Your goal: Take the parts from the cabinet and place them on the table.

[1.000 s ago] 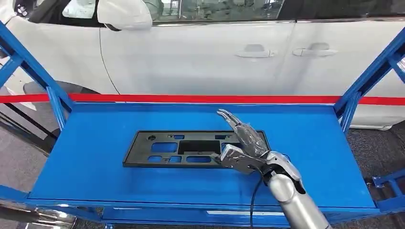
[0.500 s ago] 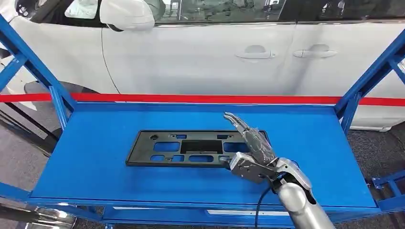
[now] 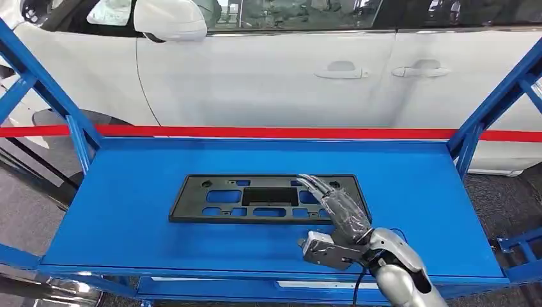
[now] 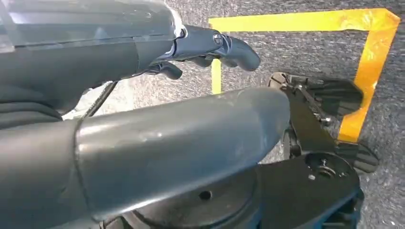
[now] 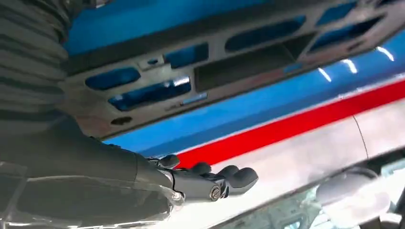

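A black flat plastic part [image 3: 255, 198] with several cut-outs lies in the middle of the blue table [image 3: 128, 236]. My right hand [image 3: 342, 220] hovers at the part's right end, its fingers stretched forward over that end and its thumb off the near edge, holding nothing. The right wrist view has the same part [image 5: 215, 67] beyond the straight fingertips [image 5: 210, 183]. My left hand [image 4: 181, 138] hangs over the floor with its fingers loosely apart and nothing in it.
A white car [image 3: 268, 77] stands close behind the table, past a red stripe [image 3: 255, 132]. Blue slanted frame posts rise at the left [image 3: 38, 83] and right [image 3: 498, 96] ends. Yellow tape [image 4: 372, 57] marks the grey floor under my left hand.
My right hand has drawn back toward me and sunk lower; its thumb has come off the part's near edge. The part stays flat on the table.
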`<action>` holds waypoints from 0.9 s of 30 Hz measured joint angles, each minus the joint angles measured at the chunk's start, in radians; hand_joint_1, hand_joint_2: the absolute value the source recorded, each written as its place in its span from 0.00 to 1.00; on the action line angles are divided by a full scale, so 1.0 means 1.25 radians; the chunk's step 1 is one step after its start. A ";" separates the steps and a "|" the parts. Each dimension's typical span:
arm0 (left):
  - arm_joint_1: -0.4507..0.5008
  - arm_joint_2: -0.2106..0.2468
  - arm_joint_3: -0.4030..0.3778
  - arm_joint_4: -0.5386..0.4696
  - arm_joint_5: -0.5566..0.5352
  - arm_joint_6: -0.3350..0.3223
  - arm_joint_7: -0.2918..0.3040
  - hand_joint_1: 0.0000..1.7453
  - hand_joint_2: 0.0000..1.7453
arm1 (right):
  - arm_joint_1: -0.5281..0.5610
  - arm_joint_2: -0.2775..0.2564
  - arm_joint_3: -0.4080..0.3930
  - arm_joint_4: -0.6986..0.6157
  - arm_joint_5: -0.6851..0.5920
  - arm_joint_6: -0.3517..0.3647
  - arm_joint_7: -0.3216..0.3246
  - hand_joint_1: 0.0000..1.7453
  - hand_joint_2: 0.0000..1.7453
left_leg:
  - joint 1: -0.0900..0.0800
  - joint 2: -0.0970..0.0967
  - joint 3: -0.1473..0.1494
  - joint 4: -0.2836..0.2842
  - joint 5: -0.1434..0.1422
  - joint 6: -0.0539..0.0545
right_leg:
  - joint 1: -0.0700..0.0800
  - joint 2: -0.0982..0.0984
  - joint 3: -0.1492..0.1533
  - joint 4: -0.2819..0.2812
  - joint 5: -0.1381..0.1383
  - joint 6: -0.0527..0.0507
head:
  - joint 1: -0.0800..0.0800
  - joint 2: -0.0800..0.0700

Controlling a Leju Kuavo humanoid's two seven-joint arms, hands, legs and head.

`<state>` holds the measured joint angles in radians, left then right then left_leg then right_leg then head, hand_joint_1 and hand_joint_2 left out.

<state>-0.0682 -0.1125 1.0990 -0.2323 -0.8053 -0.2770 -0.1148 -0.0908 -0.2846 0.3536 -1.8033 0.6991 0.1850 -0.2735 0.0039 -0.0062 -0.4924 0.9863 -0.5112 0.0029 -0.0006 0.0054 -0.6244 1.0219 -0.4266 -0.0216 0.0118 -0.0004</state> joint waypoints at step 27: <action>-0.005 -0.001 0.006 0.000 -0.008 0.001 0.004 0.00 0.00 | -0.120 0.080 0.119 0.157 0.115 -0.058 0.038 0.00 1.00 | 0.000 0.000 0.001 0.000 0.001 -0.001 | 0.000 0.000 0.001 0.000 0.000 0.000 | 0.000 0.000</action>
<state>-0.0742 -0.1133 1.1070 -0.2323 -0.8156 -0.2758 -0.1095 -0.2406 -0.1850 0.5024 -1.6075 0.8427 0.1125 -0.2254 0.0039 -0.0063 -0.4918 0.9863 -0.5105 0.0020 -0.0004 0.0052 -0.6237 1.0223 -0.4264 -0.0216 0.0118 -0.0004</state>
